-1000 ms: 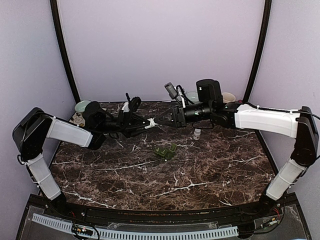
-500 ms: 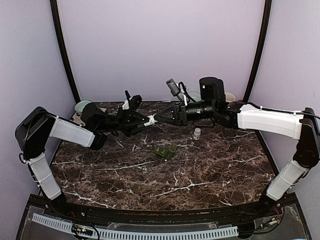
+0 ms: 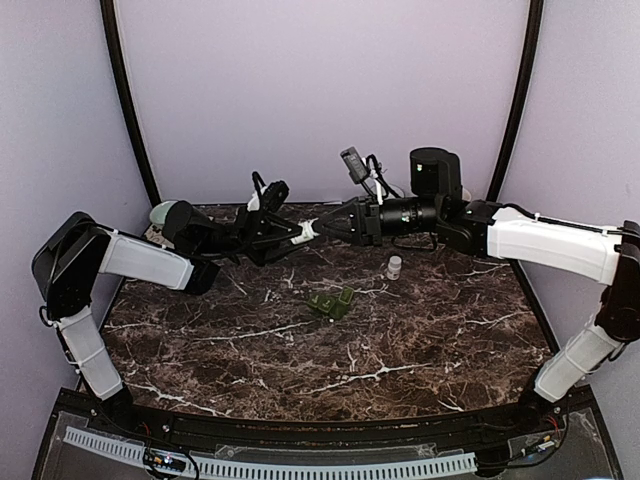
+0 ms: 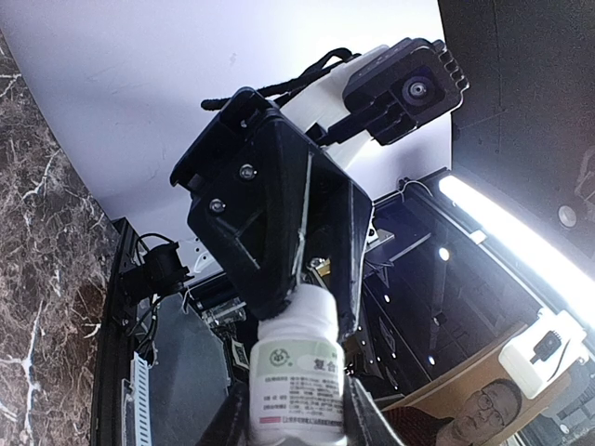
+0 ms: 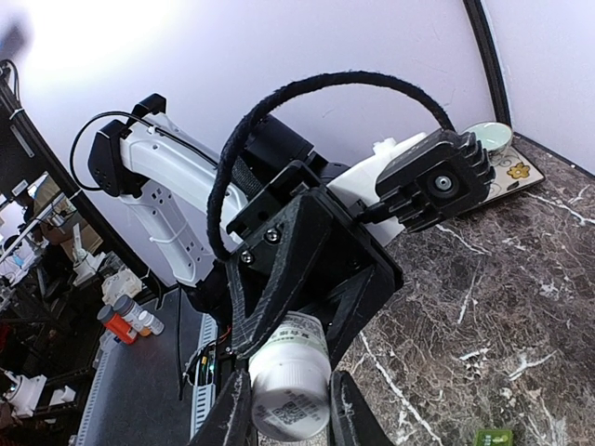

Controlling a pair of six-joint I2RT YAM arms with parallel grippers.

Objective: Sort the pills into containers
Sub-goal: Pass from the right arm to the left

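Note:
A white pill bottle (image 3: 307,233) hangs in mid-air over the back of the table, held from both ends. My left gripper (image 3: 291,236) is shut on its labelled body (image 4: 297,381), as the left wrist view shows. My right gripper (image 3: 325,228) is shut on the cap end (image 5: 290,395), fingers (image 5: 231,409) on either side of it. No loose pills show. A pale green bowl (image 3: 165,212) stands at the back left, with another bowl (image 3: 385,191) and a beige cup (image 3: 458,194) at the back right.
On the marble table (image 3: 330,350) a small white vial (image 3: 394,266) stands right of centre, and a green plastic piece (image 3: 332,303) lies near the middle. A patterned tray (image 3: 150,238) sits under the left bowl. Black frame posts flank the back wall.
Both grippers have risen a little, still joined on the bottle. Neither arm has moved much sideways.

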